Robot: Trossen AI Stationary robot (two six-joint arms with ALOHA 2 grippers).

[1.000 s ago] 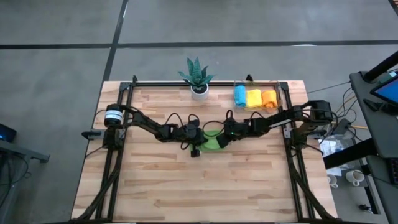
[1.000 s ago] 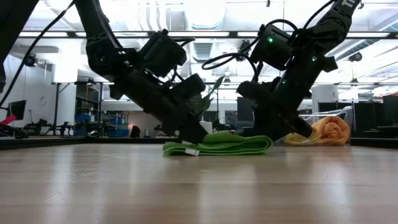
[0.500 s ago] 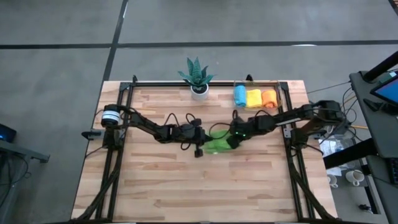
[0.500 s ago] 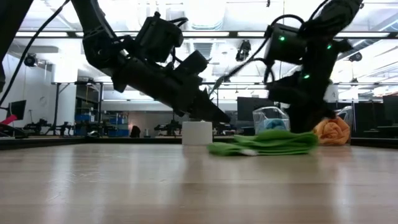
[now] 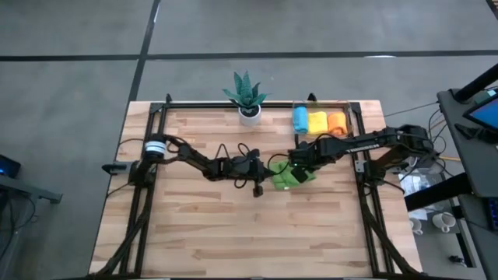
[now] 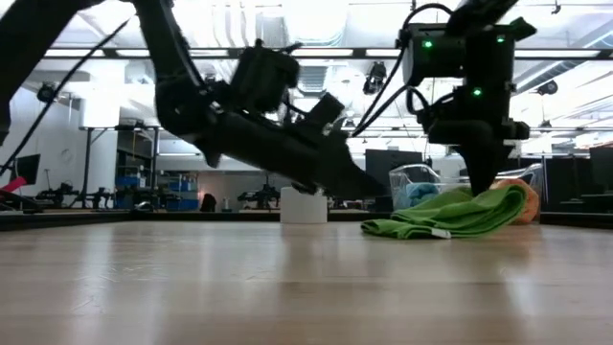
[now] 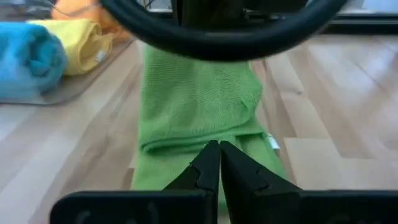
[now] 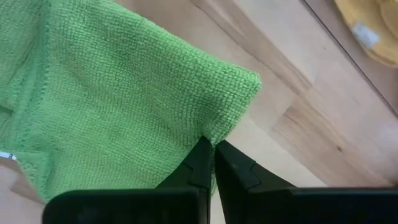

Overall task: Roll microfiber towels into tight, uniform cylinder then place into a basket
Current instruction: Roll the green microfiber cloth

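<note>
A green microfiber towel point(image 5: 286, 177), loosely folded, lies mid-table with its right end lifted. My right gripper point(image 6: 496, 184) points down, shut on that end. My left gripper point(image 6: 375, 192) is shut and reaches almost level from the table's left. Its tip stands just over the towel's left end point(image 7: 186, 143); whether it touches there I cannot tell. The clear basket point(image 5: 352, 110) at the far right holds a blue roll point(image 5: 299, 120), a yellow roll point(image 5: 317, 122) and an orange roll point(image 5: 335, 123). My right gripper pinches the green towel's edge point(image 8: 217, 127) between its two fingers, a little way from a corner point(image 8: 254, 81). The fingers come from above, pointing down. The held end is lifted, and the cloth slopes slackly down to its other end point(image 6: 407, 228), which rests on the table.
A green spiky plant in a white pot point(image 5: 248, 113) stands at the far edge, left of the basket. The table's near half point(image 5: 249, 233) is bare wood. Black frame rails point(image 5: 148, 194) run along both sides.
My right gripper has turned to point down, gone toward the table's right edge and risen with the towel's right end. The towel has slid rightward, its left end staying on the wood. My left gripper has followed to the right and tipped nearer to level.
</note>
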